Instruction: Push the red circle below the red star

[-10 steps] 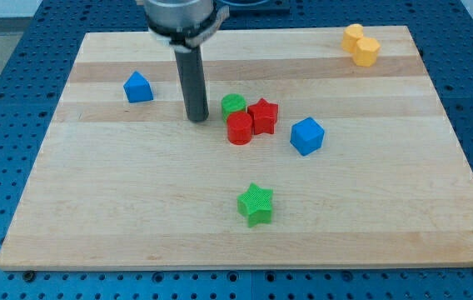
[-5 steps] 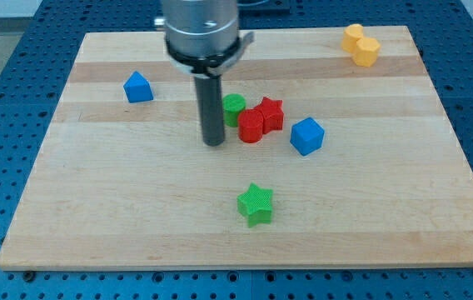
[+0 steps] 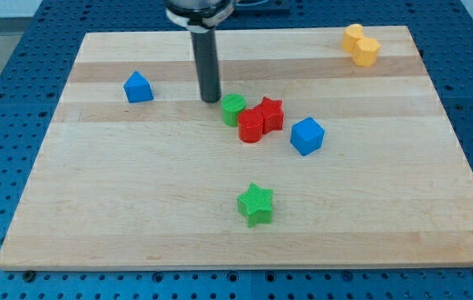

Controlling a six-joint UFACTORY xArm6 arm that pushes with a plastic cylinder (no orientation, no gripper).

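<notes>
Camera view: my tip (image 3: 211,100) beside green circle (image 3: 233,109).

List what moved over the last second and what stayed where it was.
My tip swung toward the table's near edge past the view's left of the cluster, then went back toward the far edge; it now sits up-left of the green circle. The red circle and red star were nudged slightly rightward and still touch. The green star and blue blocks stayed put.
</notes>
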